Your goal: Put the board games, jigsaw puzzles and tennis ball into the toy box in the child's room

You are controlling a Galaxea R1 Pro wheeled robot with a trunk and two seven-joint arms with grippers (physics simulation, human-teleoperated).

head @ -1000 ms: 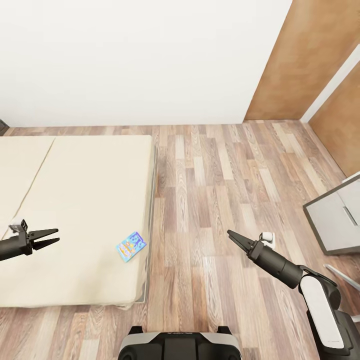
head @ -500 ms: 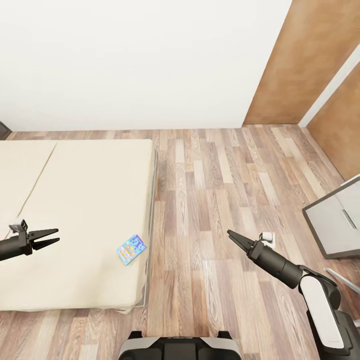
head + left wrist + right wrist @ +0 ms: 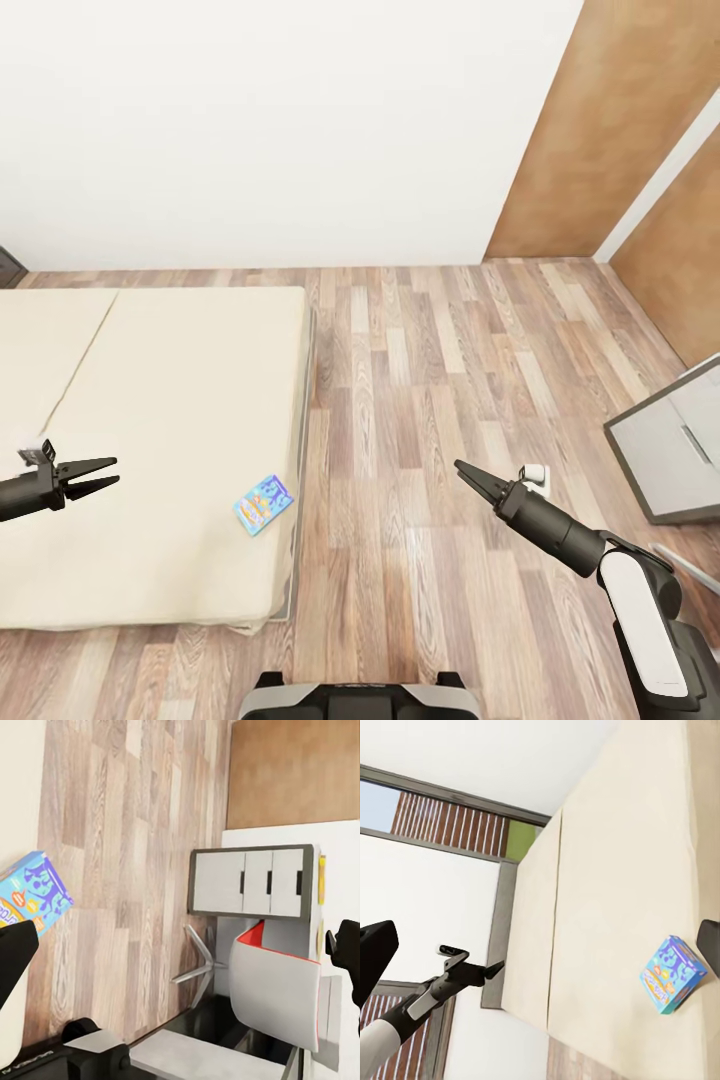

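Tilting up slightly, view shifted | small blue board game (image 3: 263, 503) lies near bed (image 3: 150, 420) edge | left end effector (image 3: 100, 475) apart, empty | right end effector (image 3: 463, 471) apart | pickup pending

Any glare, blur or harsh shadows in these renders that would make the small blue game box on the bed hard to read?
Head view: even, flat light; blue game box sharp, with little shadow on the bed; mild sheen on the floor. Left wrist view: box crisp though cut by the frame edge. Right wrist view: box clear; the end effector fingers look dark and slightly soft at the edges.
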